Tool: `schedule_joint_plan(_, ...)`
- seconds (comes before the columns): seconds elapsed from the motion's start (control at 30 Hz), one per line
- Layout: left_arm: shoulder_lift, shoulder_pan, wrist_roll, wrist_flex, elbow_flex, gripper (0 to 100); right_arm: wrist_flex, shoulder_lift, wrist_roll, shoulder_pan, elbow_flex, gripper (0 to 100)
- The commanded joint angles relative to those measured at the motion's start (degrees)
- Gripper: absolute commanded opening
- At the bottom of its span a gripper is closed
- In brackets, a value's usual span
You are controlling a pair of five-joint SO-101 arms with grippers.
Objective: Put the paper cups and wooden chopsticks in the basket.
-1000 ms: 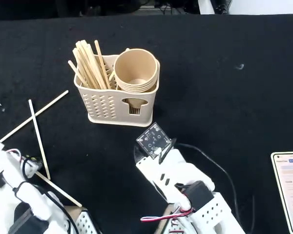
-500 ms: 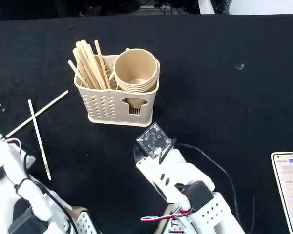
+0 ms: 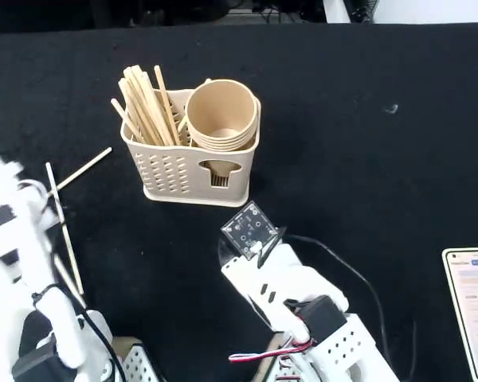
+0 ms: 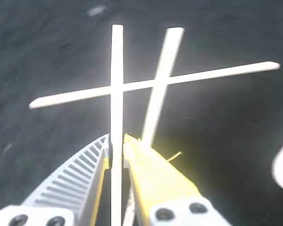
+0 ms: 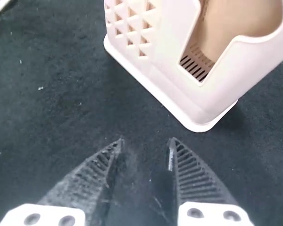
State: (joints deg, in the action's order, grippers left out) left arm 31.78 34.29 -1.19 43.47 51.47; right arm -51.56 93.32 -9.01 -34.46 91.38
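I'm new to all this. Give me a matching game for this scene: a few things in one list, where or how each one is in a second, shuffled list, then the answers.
Things
1. paper cups
2. left gripper
3. right gripper
4. phone

Places or states
A. open, facing the basket
B. lying at the table's edge
C. stacked inside the basket
D. shut on a chopstick

Pairs: 1-C, 2-D, 3-A, 4-B
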Motion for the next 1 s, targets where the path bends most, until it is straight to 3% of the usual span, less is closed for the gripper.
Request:
schedule_joint_plan(0.0, 0.4, -2.2, 0.8, -6.0, 0.0, 6, 1.2, 0.9, -0.5, -0.8, -0.1, 14.9)
schedule_joint_plan(0.13, 0.4, -2.5, 0.4, -14.3, 6.5, 20, 1.2, 0.9, -0.5, -0.8, -0.1, 14.9)
schedule_joint_plan(0.27, 0.5, -1.9, 0.8, -22.2, 13.8, 20, 1.2, 0.9, -0.5, -0.8, -0.1, 14.9)
schedule_joint_plan(0.5, 0.5, 1.5, 0.3, -18.7, 17.4, 20, 1.2, 0.9, -0.5, -0.8, -0.1, 14.9)
schedule_joint_plan(0.73, -0.5, 2.2, -5.8, -18.8, 17.5, 23, 1.2, 0.9, -0.5, -0.8, -0.1, 14.9)
schedule_joint_plan(0.97, -13.3, 2.2, -9.4, -15.0, 7.0, 22, 1.2, 0.9, -0.5, -0.8, -0.1, 14.9)
